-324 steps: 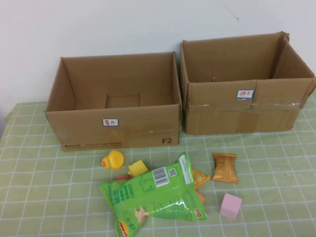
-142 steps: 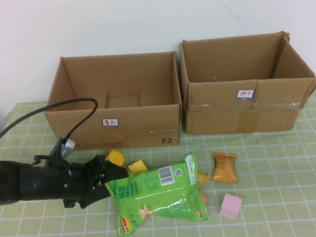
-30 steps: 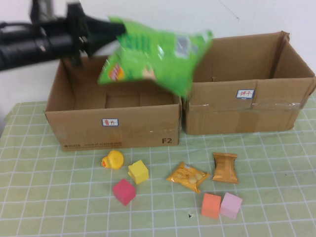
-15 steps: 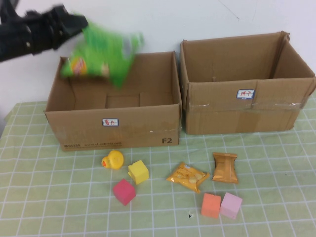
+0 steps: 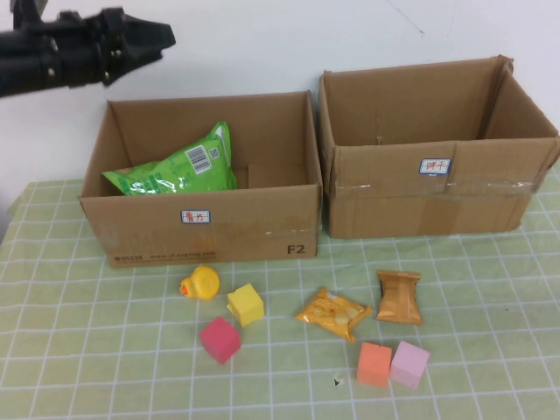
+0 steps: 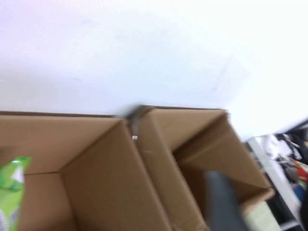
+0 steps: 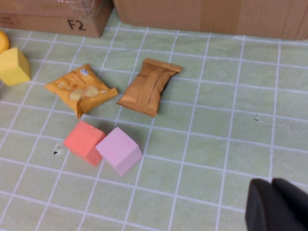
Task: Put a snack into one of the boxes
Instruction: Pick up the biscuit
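Note:
A green chips bag (image 5: 175, 164) lies inside the left cardboard box (image 5: 201, 223), leaning toward its back left; its edge also shows in the left wrist view (image 6: 9, 192). My left gripper (image 5: 160, 37) hangs high above that box's back left corner, open (image 6: 262, 199) and empty. The right box (image 5: 429, 188) stands beside it. Two small snacks stay on the cloth: an orange packet (image 5: 331, 313) and a brown packet (image 5: 399, 296). My right gripper (image 7: 270, 183) is shut and empty, well above the cloth, off to the right of the orange packet (image 7: 79, 89) and the brown packet (image 7: 149, 86).
In front of the left box sit a yellow duck (image 5: 201, 283), a yellow cube (image 5: 246, 304) and a red cube (image 5: 219, 339). An orange cube (image 5: 374, 364) and a pink cube (image 5: 409, 364) lie near the front edge. A white wall rises behind the boxes.
The green chips bag left my left gripper and dropped into the left box. The gripper's fingers came apart while it stayed high up.

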`<state>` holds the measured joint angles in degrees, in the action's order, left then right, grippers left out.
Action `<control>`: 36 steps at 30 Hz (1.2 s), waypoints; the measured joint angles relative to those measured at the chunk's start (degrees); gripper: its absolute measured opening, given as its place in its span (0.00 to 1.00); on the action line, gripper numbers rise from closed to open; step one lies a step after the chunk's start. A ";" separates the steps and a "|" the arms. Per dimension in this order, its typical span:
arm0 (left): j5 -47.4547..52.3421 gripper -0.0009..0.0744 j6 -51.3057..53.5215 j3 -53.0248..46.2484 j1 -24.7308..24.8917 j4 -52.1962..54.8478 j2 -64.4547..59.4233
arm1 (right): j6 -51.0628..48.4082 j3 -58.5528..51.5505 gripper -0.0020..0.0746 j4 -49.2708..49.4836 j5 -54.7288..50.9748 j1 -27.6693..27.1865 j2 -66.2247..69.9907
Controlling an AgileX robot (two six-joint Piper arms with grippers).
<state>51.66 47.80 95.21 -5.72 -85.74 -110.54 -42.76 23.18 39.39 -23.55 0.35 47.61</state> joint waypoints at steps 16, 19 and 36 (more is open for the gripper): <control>1.47 0.01 -34.56 7.68 9.23 81.76 14.94 | -0.87 0.00 0.02 1.10 -2.53 0.00 0.00; 1.32 0.01 -36.95 3.69 10.06 86.25 18.72 | -0.98 0.00 0.02 0.98 -2.75 0.12 0.00; -21.28 0.01 -44.55 -54.15 12.33 87.06 62.55 | 30.95 9.65 0.04 -34.06 -6.40 15.69 11.55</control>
<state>30.37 3.25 41.06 6.61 1.33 -47.99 -11.81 32.83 5.32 -29.96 16.04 59.16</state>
